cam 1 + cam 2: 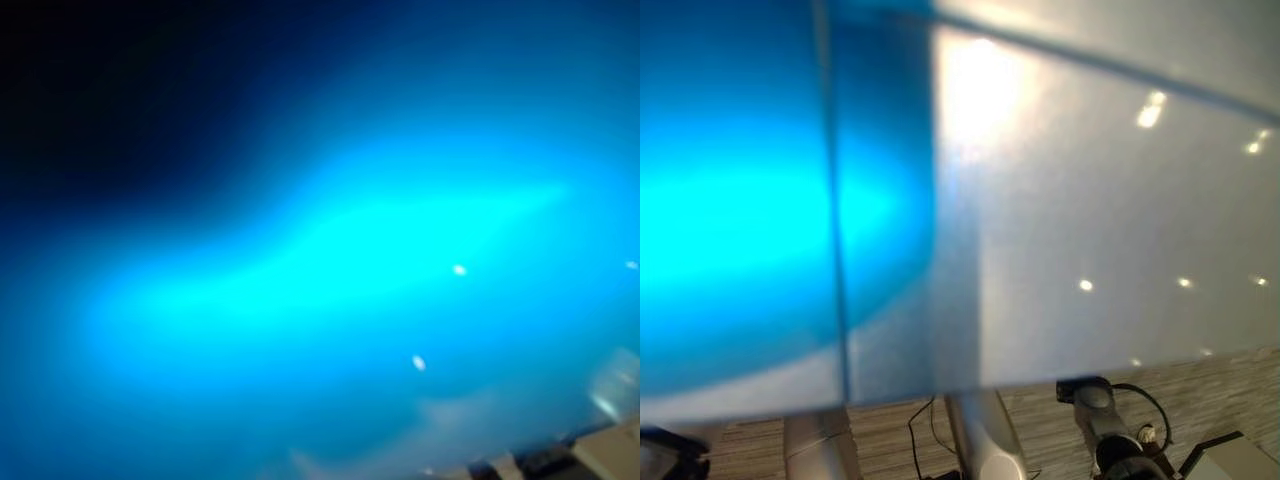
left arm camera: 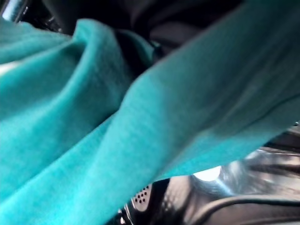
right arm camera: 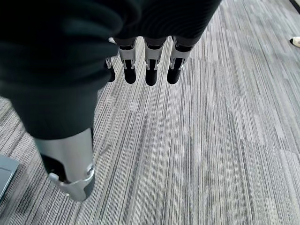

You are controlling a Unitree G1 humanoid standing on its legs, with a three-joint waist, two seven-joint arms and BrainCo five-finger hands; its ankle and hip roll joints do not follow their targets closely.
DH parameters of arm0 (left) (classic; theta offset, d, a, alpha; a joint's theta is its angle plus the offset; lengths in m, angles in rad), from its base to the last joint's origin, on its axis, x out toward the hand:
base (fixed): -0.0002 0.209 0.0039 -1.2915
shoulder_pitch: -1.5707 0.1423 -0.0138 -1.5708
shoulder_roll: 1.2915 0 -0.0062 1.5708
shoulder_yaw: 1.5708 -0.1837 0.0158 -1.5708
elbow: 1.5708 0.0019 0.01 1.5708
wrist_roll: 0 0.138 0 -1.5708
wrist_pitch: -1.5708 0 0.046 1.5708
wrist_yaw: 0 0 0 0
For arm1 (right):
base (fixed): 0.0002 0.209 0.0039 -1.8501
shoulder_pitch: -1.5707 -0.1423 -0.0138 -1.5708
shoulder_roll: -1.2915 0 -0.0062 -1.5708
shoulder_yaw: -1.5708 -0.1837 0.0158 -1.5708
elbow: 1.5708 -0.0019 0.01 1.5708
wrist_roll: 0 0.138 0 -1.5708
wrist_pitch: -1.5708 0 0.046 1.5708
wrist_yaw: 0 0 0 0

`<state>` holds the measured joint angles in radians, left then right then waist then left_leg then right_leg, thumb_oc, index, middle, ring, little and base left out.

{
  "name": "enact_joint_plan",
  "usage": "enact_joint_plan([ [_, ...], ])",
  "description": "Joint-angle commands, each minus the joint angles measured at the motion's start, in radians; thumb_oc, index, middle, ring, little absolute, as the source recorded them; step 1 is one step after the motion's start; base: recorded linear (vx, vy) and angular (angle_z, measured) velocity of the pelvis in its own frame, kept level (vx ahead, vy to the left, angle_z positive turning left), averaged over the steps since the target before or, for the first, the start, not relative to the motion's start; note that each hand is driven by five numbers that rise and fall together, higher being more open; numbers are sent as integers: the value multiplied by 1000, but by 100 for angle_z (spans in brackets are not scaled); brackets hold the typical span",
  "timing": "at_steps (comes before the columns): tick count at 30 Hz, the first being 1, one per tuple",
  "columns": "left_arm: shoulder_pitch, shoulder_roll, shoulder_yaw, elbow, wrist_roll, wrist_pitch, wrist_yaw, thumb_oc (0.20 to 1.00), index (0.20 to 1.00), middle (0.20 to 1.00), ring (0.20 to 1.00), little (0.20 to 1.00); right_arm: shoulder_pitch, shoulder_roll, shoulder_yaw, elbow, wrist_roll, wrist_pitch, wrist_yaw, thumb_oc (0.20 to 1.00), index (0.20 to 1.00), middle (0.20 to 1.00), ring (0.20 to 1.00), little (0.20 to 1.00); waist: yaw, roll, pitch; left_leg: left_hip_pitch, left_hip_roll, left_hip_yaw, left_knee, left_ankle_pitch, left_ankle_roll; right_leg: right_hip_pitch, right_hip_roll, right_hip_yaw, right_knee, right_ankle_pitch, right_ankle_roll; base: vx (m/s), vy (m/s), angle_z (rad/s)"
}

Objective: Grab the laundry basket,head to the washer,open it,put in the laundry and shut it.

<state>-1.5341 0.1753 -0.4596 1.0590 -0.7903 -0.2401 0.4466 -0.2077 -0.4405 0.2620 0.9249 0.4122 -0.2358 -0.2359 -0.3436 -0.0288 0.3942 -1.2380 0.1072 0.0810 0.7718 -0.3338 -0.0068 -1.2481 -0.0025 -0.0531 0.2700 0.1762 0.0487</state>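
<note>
A teal cloth (image 2: 93,140) lies right across the left wrist view, folded and draped. Past it I see the washer's perforated steel drum (image 2: 145,199) and its dark door seal (image 2: 234,206). The cloth hides my left hand. Blue light shines close before my head camera on the left. It falls on the washer's silver-grey panel (image 1: 1090,200). My right hand (image 3: 150,65) hangs over the carpet with its fingers relaxed, pointing down and holding nothing.
Striped grey carpet (image 3: 211,154) stretches under my right hand. A flat grey corner (image 3: 4,173) pokes in at the edge of the carpet. A pale shoe tip (image 3: 295,41) shows far off on the carpet.
</note>
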Motion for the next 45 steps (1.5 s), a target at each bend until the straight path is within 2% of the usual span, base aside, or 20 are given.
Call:
enact_joint_plan([
  [1, -461, 59, -58, 12, -31, -52, -31, 200, 200, 200, 200, 200, 9, -85, -9, 26, 16, 12, -17, 1000, 1000, 1000, 1000, 1000, -36, -7, -2, 171, 60, -68, -121, 15, 5, 72, -28, -26, 31, -123, 41, 39, -26, 0],
  [2, -469, 63, -63, -17, -46, -69, -30, 244, 244, 244, 244, 244, 12, -87, -14, 26, 13, 12, -19, 1000, 1000, 1000, 1000, 1000, -38, -6, -4, 183, 61, -65, -140, 23, 2, 78, -30, -26, 21, -123, 42, 37, -27, 8],
  [3, -465, 61, -67, -44, -59, -85, -28, 1000, 1000, 1000, 1000, 1000, 17, -88, -18, 22, 9, 13, -22, 1000, 1000, 1000, 1000, 1000, -41, -7, -5, 197, 59, -61, -157, 30, 0, 86, -31, -26, 12, -121, 42, 32, -26, 11],
  [4, -459, 60, -67, -82, -90, -105, -37, 1000, 1000, 1000, 1000, 1000, 21, -90, -22, 16, 7, 14, -24, 1000, 1000, 1000, 1000, 1000, -42, -7, -8, 205, 59, -60, -170, 37, -4, 91, -30, -26, 6, -121, 43, 19, -25, 11],
  [7, -411, 78, -77, -130, -114, -109, -81, 1000, 1000, 1000, 1000, 1000, 38, -93, -35, -5, -2, 21, -26, 1000, 1000, 1000, 1000, 1000, -40, -3, -13, 226, 60, -54, -200, 52, -9, 104, -32, -27, -4, -120, 42, 9, -14, 3],
  [10, -388, 82, -78, -135, -111, -105, -86, 1000, 1000, 1000, 1000, 1000, 42, -93, -34, -10, -6, 24, -25, 1000, 1000, 1000, 1000, 1000, -38, -2, -15, 234, 60, -55, -208, 56, -10, 107, -34, -28, -1, -121, 41, 0, 0, 0],
  [12, -307, 62, -74, -83, -109, -74, -121, 1000, 1000, 1000, 1000, 1000, 24, -97, -21, 3, -7, 32, -21, 1000, 1000, 1000, 1000, 1000, -26, -1, -15, 250, 56, -58, -243, 72, -16, 117, -45, -34, -11, -120, 41, 13, -32, 2],
  [15, -254, 65, -85, -37, -61, -43, -142, 1000, 1000, 1000, 1000, 1000, 21, -92, -10, 4, -5, 25, -13, 1000, 1000, 1000, 1000, 1000, -24, -3, -10, 255, 54, -60, -258, 86, -19, 123, -52, -41, -16, -119, 40, 3, -15, 6],
  [18, -215, 64, -91, -42, -32, -36, -149, 1000, 1000, 1000, 1000, 1000, 31, -86, -10, 3, -1, 18, -7, 1000, 1000, 1000, 1000, 1000, -23, -5, -9, 257, 52, -66, -265, 92, -20, 125, -54, -43, -14, -120, 38, 0, -7, 5],
  [22, -108, 72, -128, -130, 33, -33, -167, 1000, 1000, 1000, 1000, 1000, 50, -79, -29, -12, 15, 11, 2, 1000, 1000, 1000, 1000, 1000, -17, -5, -9, 268, 46, -73, -277, 98, -20, 137, -61, -52, -10, -121, 37, -1, 0, 3],
  [26, 101, 170, -209, -396, 193, -55, -191, 1000, 1000, 1000, 1000, 1000, 87, -69, -62, -51, 30, 3, 20, 1000, 1000, 1000, 1000, 1000, 10, 0, -10, 309, 30, -84, -303, 108, -18, 178, -79, -56, -12, -116, 41, -4, 21, 0],
  [30, 321, 289, -196, -609, 255, -72, -229, 1000, 1000, 1000, 1000, 1000, 115, -55, -108, -65, 26, 4, 28, 1000, 1000, 1000, 1000, 1000, 40, 7, -12, 362, 15, -90, -324, 105, -15, 230, -98, -64, -21, -109, 45, 2, 60, 9],
  [32, 618, 438, -123, -819, 278, -77, -298, 1000, 1000, 1000, 1000, 1000, 140, -30, -157, -54, 17, 13, 34, 1000, 1000, 1000, 1000, 1000, 74, 16, -17, 437, -2, -95, -352, 98, -13, 299, -117, -66, -45, -97, 49, 15, 146, -2],
  [34, 878, 511, -44, -972, 249, -77, -369, 1000, 1000, 1000, 1000, 1000, 153, -22, -183, -32, 3, 24, 45, 1000, 1000, 1000, 1000, 1000, 98, 22, -24, 513, -10, -93, -384, 95, -11, 364, -129, -66, -66, -85, 50, 28, 149, -19],
  [40, 1313, 596, 50, -1152, 154, -40, -500, 1000, 1000, 1000, 1000, 1000, 163, -32, -206, 41, -25, 38, 67, 1000, 1000, 1000, 1000, 1000, 149, 35, -48, 642, -28, -88, -411, 81, -4, 501, -148, -61, -109, -66, 61, 24, 99, 26],
  [45, 1447, 596, 71, -1209, 127, -16, -542, 1000, 1000, 1000, 1000, 1000, 154, -30, -200, 96, -24, 43, 72, 1000, 1000, 1000, 1000, 1000, 170, 36, -58, 729, -32, -89, -436, 79, -4, 592, -161, -67, -136, -53, 71, 41, 50, 2],
])
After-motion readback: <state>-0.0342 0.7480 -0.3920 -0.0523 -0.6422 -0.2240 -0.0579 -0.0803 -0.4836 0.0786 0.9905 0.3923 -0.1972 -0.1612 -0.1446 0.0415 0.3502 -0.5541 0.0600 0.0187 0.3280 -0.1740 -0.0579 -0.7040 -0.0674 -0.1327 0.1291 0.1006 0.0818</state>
